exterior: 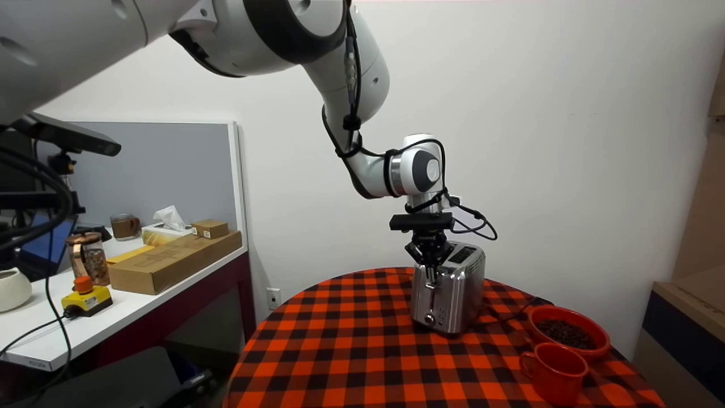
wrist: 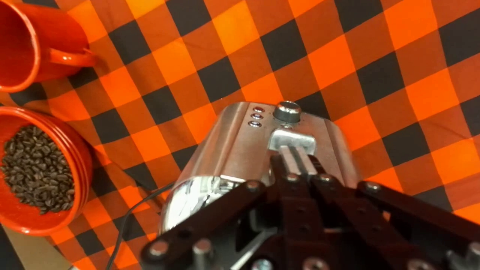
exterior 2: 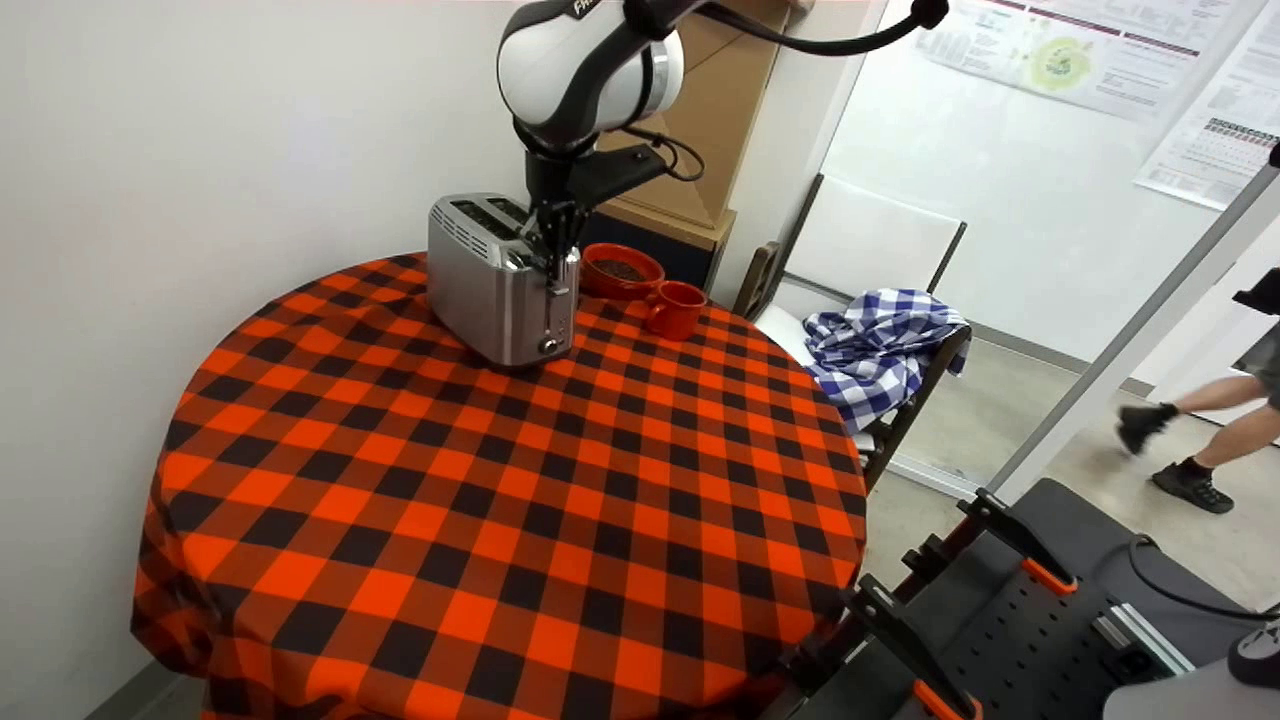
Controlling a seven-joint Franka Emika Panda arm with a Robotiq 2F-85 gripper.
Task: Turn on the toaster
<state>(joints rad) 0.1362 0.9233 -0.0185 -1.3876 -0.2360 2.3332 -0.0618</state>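
Wrist view: your gripper (wrist: 294, 149) is at its narrow end, fingers (wrist: 288, 159) side by side with just a thin line between, nothing held. Tips overlap the lever (wrist: 292, 138) on the end face of the toaster (exterior: 450, 294); can't tell contact from just above. Toaster stands upright on the checked tablecloth (exterior: 340, 340), near the wall (exterior: 510, 141) in both exterior views. In an exterior view the track (exterior: 432, 302) shows below the lever, so my read: lever up, press not done. Aim for the lever's middle and push straight down the track, slow and even. Don't lean into the face: tips could skid off, or the toaster could slide or tip. Expect it to stiffen near the bottom; pause there for the latch, stop short of the dial (wrist: 287, 111), then lift straight up. The cord (wrist: 123, 226) passes near the red bowl (wrist: 81, 165); plug not visible, and without power it may not latch. Containers: bowl holds dark beans (wrist: 37, 170), probably coffee. Red mug (wrist: 60, 33) beside it, bottom hidden, contents unknown. Toaster slots (exterior: 461, 254) too dark to see into; no bread sticks out. On the side desk (exterior: 124, 306), a tissue (exterior: 171, 217) pokes from its tissue box (exterior: 164, 234) and the glass mug (exterior: 125, 226) looks brown inside.
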